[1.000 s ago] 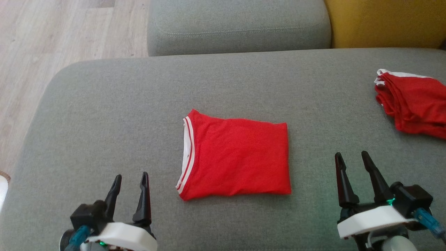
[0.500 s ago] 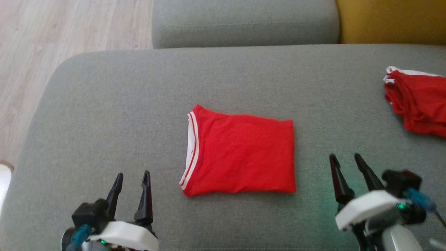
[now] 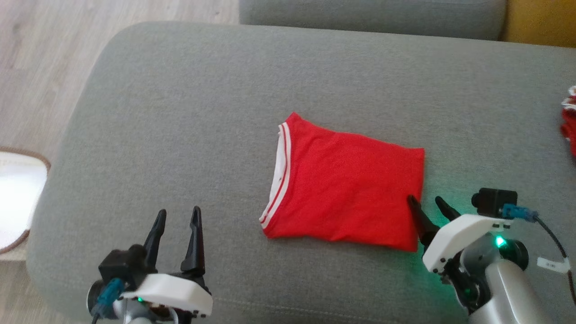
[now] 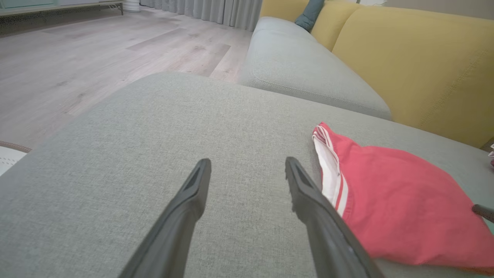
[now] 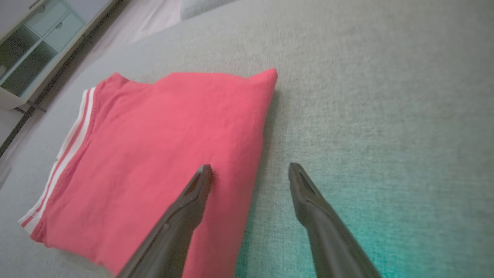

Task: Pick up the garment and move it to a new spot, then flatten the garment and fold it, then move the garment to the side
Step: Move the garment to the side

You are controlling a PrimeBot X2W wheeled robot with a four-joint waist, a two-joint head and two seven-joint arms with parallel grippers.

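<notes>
1. Your folded red garment point(image 3: 346, 198) lies flat about mid-seat on the grey sofa seat point(image 3: 180, 112), with its white-striped collar edge on the left side.
2. Your right gripper point(image 3: 424, 199) has its fingers spread and straddles the garment's right edge near the front corner. One finger is over red cloth, the other over bare seat. Cannot tell if it touches the cloth.
3. Your left gripper point(image 3: 178, 210) has its fingers spread over bare seat, near the collar side but apart from it.
4. A second red cloth point(image 3: 569, 121) sits at the seat's far right, well apart.
5. Wood floor point(image 3: 36, 54) is left of the seat, and a yellow backrest point(image 4: 405, 58) is behind it.
</notes>
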